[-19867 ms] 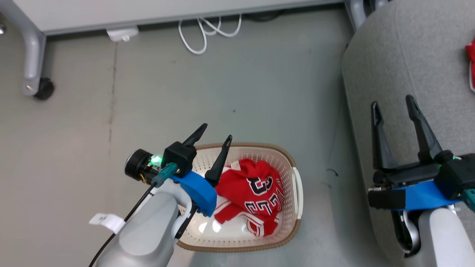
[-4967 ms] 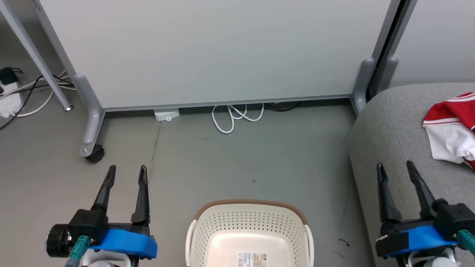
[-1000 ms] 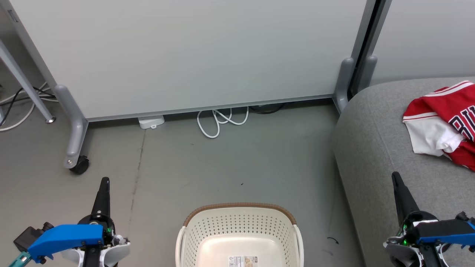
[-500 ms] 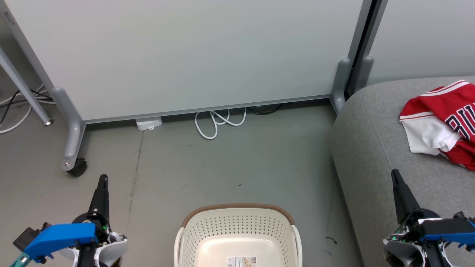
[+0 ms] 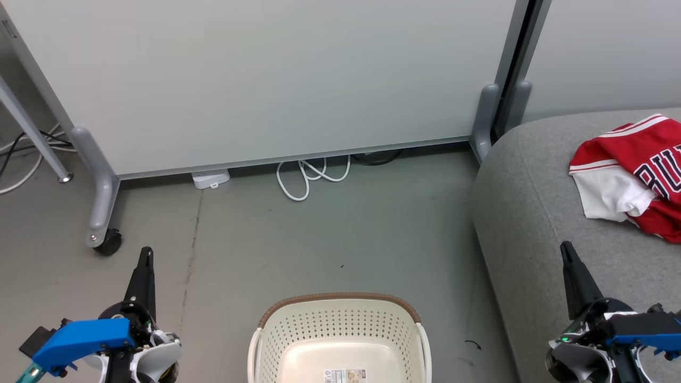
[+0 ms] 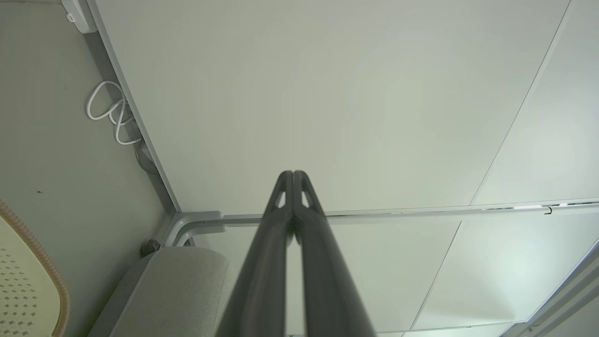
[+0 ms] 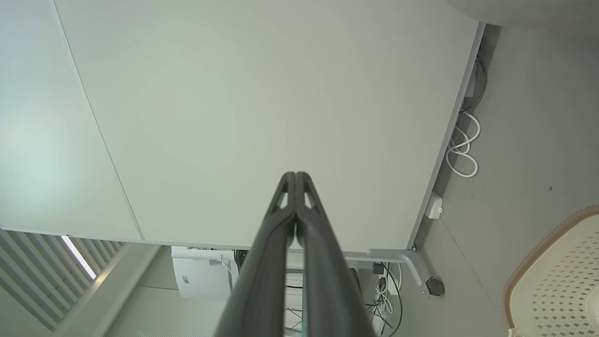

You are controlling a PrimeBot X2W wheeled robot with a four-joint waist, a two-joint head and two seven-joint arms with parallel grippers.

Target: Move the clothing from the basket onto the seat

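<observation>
Head view: cream-white perforated plastic laundry basket with a brown braided rim [image 5: 340, 296] sits on the grey floor [image 5: 346, 229] at near centre. Its bare bottom shows, with a small paper label [image 5: 345, 375] on it. Large grey fabric-upholstered couch seat [image 5: 532, 213] is on the right, apart from the basket with a strip of floor between them. Red soft-fabric sports jersey with a white panel, striped trim and black-and-white letters [image 5: 638, 175] lies crumpled on the seat at the far right, cut off by the frame edge.

My left pincer [image 5: 145, 252] hangs at near left over the floor, left of the basket and touching nothing. It reads as one dark spike. My right pincer [image 5: 565, 247] shows at near right against the seat, nearer than the jersey and well apart from it.

Left wrist view: the two dark fingers [image 6: 262, 262] meet at the tips, closed on nothing, pointing at the pale partition panel [image 5: 266, 80]. Right wrist view is the same: tips touching, jaws closed and empty, with the basket rim at lower right.

On the far side, the panel stands on grey legs with a black caster [image 5: 109, 242] at left. A white looped cable [image 5: 311, 175] lies on the floor under its bottom edge.
</observation>
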